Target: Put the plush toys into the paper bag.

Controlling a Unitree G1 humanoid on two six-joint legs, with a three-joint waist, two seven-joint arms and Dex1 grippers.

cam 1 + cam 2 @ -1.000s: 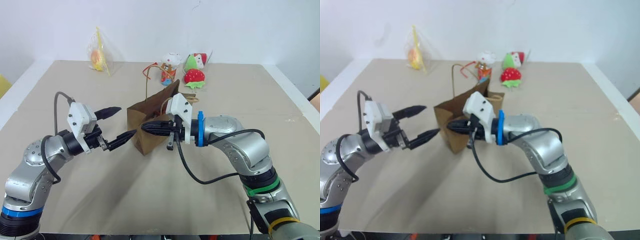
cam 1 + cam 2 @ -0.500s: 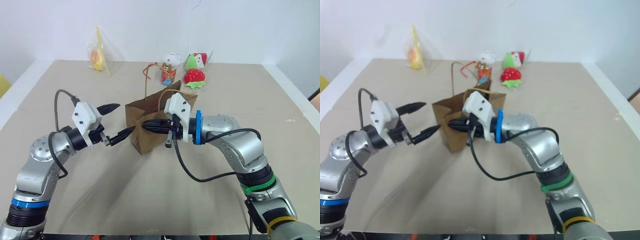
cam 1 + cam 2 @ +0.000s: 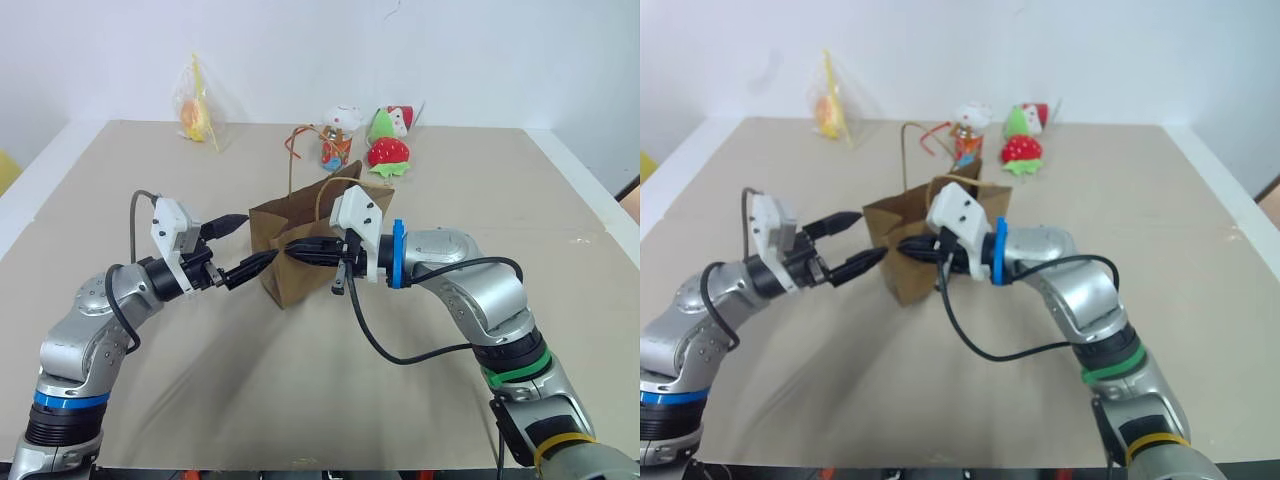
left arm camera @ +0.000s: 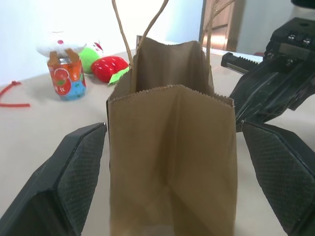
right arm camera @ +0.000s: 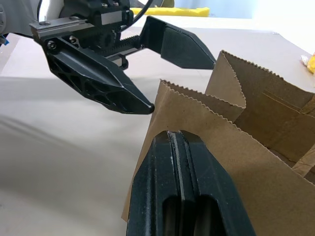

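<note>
The brown paper bag (image 3: 300,250) stands upright mid-table, mouth open, cord handles (image 3: 292,165) sticking up. My left gripper (image 3: 260,237) is open, and its two fingers (image 4: 74,182) straddle the bag's narrow end (image 4: 172,162) without visibly touching it. My right gripper (image 3: 289,250) is shut and points left, its tip lying against the bag's near wall just under the serrated rim (image 5: 197,98). Whether it pinches paper I cannot tell. The plush toys are in view.
Along the far edge stand an orange-and-blue cup toy (image 3: 338,135), a red strawberry plush (image 3: 388,152), a green-and-white soft toy (image 3: 390,122) and a clear plastic bag with yellow-orange contents (image 3: 198,112). A red cord (image 3: 298,135) lies beside the cup.
My left gripper has moved forward to the bag, and its open fingers now reach past the bag's end. The right gripper has stayed where it was.
</note>
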